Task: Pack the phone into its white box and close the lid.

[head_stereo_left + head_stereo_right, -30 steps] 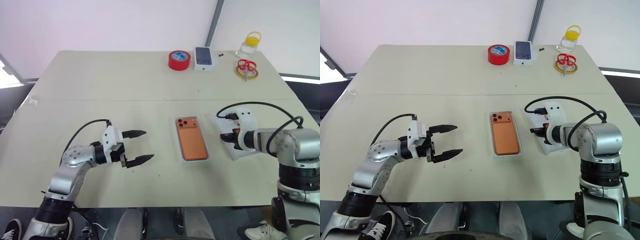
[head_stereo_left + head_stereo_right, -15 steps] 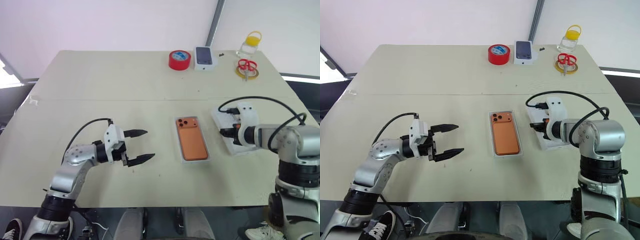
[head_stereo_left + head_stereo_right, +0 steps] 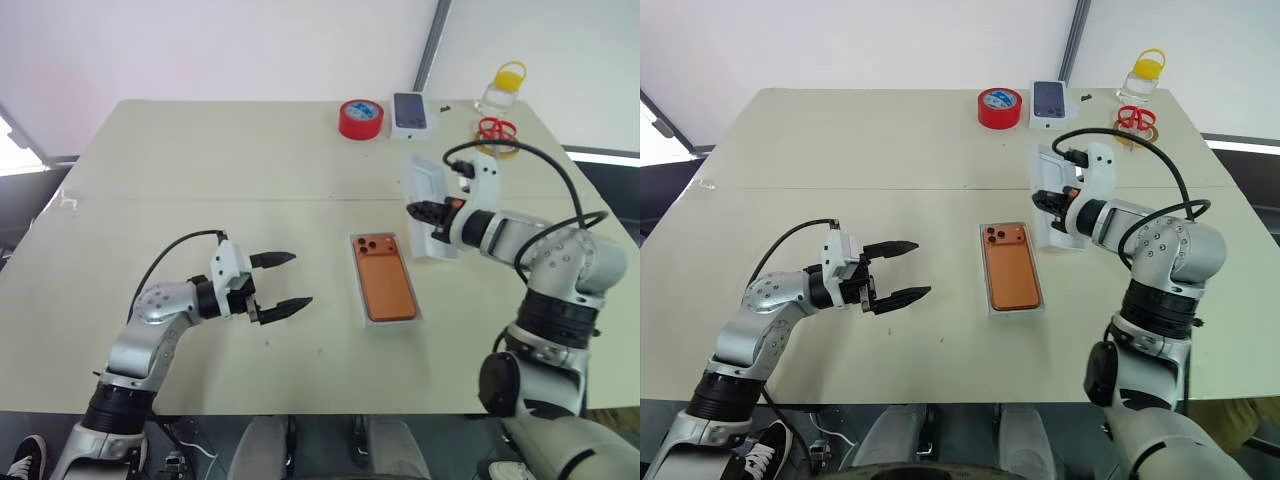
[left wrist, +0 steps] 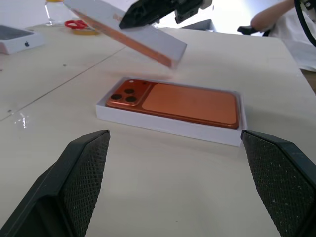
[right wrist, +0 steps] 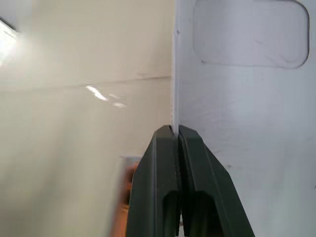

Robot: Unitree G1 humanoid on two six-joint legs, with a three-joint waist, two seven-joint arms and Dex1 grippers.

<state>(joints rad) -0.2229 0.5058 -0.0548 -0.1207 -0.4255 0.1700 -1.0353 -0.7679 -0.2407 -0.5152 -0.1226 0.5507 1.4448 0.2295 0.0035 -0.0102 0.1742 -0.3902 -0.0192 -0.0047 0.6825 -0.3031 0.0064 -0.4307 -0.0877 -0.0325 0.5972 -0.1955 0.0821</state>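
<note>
**Lid lifted off desk, phone sitting in box**

Right end effector (image 3: 1048, 203) had its fingers pressed together on the edge of the lid (image 3: 428, 205), pinching the rim wall. Right wrist view showed both black fingers (image 5: 168, 163) clamped tight w/ the white wall between them, the lid's inside facing the cam w/ a rounded-rectangle embossing. Lid was clear of the desk (image 3: 200, 160), tilted, hanging above and just to the right of the box, nearer the far side. Left wrist view had it (image 4: 129, 34) slanted over the far end of the box, not touching it.

Phone (image 3: 385, 283) lay back-up inside the white box (image 4: 163, 126), camera cluster w/ three dark lenses at the far-left corner. Box sat flat near desk centre, its rim visible all round the phone. Box open, lid not on.

Left end effector (image 3: 280, 282) was spread wide, nothing between the fingers, pointing right toward the box, well apart from it and low over the desk. Left wrist view: the two textured pads (image 4: 81, 170) framed the box side-on.

Far edge of desk: red tape roll (image 3: 359, 118), small white box w/ dark phone pic (image 3: 413, 111), clear jar w/ yellow lid (image 3: 500, 88), red scissors (image 3: 493, 129) lying on a yellow ring. A person's sleeve (image 4: 291, 29) was visible past the desk in the left wrist view.
</note>
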